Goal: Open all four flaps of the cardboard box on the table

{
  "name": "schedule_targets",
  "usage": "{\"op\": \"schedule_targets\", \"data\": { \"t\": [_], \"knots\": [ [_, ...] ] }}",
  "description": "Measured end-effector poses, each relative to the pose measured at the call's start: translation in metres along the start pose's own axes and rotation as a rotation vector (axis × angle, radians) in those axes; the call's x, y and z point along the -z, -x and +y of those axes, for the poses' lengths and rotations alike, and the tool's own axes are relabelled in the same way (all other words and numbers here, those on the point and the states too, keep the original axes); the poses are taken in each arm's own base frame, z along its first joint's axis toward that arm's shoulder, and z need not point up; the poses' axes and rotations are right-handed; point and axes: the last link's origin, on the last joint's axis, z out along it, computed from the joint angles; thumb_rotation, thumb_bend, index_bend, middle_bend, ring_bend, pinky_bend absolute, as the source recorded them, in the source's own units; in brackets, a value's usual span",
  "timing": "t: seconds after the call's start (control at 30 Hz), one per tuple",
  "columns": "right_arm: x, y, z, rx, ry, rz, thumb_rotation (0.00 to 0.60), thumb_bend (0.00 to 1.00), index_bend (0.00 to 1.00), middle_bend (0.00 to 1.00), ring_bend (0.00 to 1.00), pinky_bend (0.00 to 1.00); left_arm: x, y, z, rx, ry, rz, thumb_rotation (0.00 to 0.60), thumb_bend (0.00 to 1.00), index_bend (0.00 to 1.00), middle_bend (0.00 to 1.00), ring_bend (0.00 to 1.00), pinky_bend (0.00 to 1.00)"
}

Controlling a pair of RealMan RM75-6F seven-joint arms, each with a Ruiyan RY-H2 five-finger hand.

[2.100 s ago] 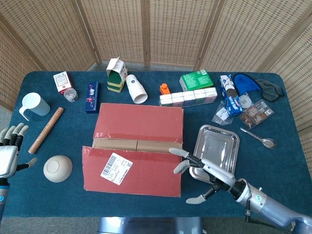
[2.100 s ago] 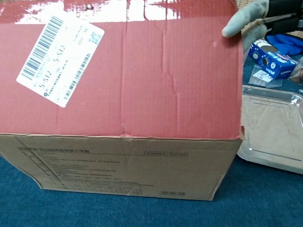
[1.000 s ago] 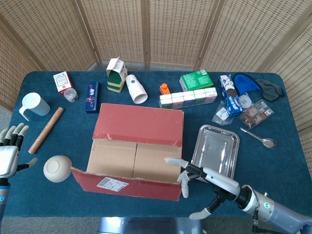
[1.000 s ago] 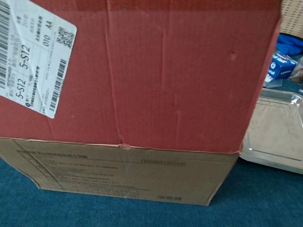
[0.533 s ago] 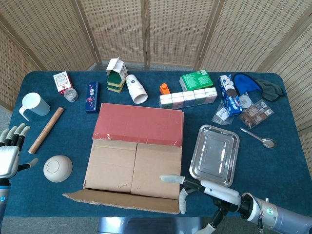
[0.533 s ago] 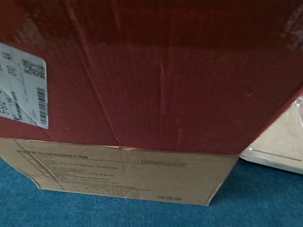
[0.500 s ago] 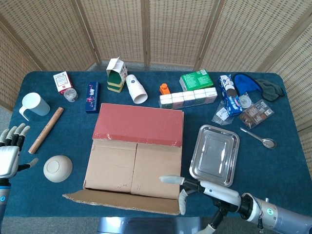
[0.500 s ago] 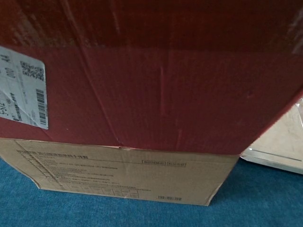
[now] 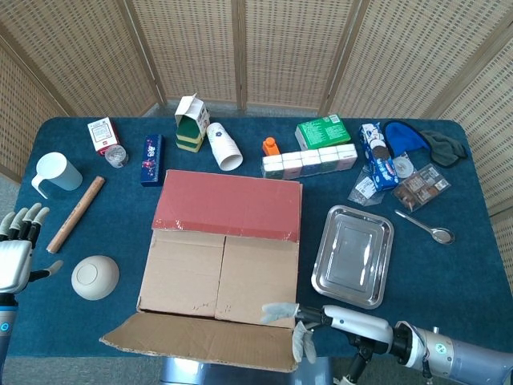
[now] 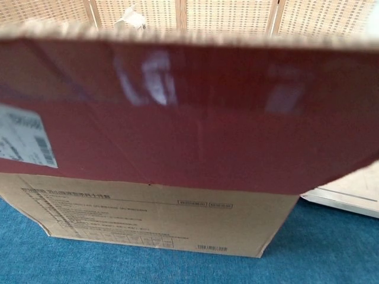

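Head view — one cardboard box [image 9: 220, 265], one near flap [image 9: 200, 341] folded out; both hands — left hand [image 9: 14, 249], right hand [image 9: 309, 325] — spread, empty

A white shipping label [image 10: 21, 141] with a barcode sits at the left edge of the chest view, on the red-taped near flap [image 10: 195, 124] of the cardboard box [image 9: 220, 257], its characters too blurred to read. Lines of small black print [image 10: 112, 216] run across the box's brown front wall at lower centre, also illegible. In the head view, packaging on a blue biscuit pack [image 9: 377, 154] at upper right and a green box [image 9: 322, 131] carries print too small to make out.
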Motion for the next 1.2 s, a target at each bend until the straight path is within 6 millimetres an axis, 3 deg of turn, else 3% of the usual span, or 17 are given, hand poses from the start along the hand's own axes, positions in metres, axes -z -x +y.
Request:
{"op": "schedule_targets", "data": {
  "t": [0.17, 0.53, 0.8, 0.93, 1.07, 1.2],
  "knots": [
    [0.002, 0.003, 0.002, -0.015, 0.016, -0.024, 0.6, 0.0, 0.0, 0.26, 0.39, 0.61, 0.0, 0.0, 0.0, 0.001, -0.001, 0.002, 0.6, 0.07, 0.0, 0.0, 0.0, 0.0],
    [-0.003, 0.005, 0.016, 0.018, 0.058, -0.046, 0.6, 0.0, 0.0, 0.27, 0.39, 0.61, 0.0, 0.0, 0.0, 0.0, 0.002, 0.002, 0.6, 0.07, 0.0, 0.0, 0.0, 0.0],
    [-0.01, -0.008, 0.02, 0.162, 0.047, 0.073, 0.6, 0.05, 0.0, 0.24, 0.33, 0.59, 0.0, 0.0, 0.0, 0.0, 0.0, -0.001, 0.6, 0.07, 0.0, 0.0, 0.0, 0.0],
    [-0.016, -0.022, 0.027, 0.294, 0.062, 0.202, 0.6, 0.06, 0.0, 0.19, 0.24, 0.55, 0.0, 0.0, -0.001, -0.002, -0.002, -0.001, 0.6, 0.07, 0.0, 0.0, 0.0, 0.0],
    [-0.02, -0.038, 0.035, 0.422, 0.105, 0.324, 0.6, 0.06, 0.0, 0.06, 0.06, 0.42, -0.001, 0.001, -0.001, -0.003, -0.003, -0.003, 0.6, 0.07, 0.0, 0.0, 0.0, 0.0],
    [-0.026, -0.048, 0.042, 0.587, 0.144, 0.398, 0.6, 0.06, 0.0, 0.0, 0.0, 0.3, -0.001, 0.001, 0.0, -0.003, -0.001, 0.0, 0.6, 0.07, 0.0, 0.0, 0.0, 0.0]
  ]
}}
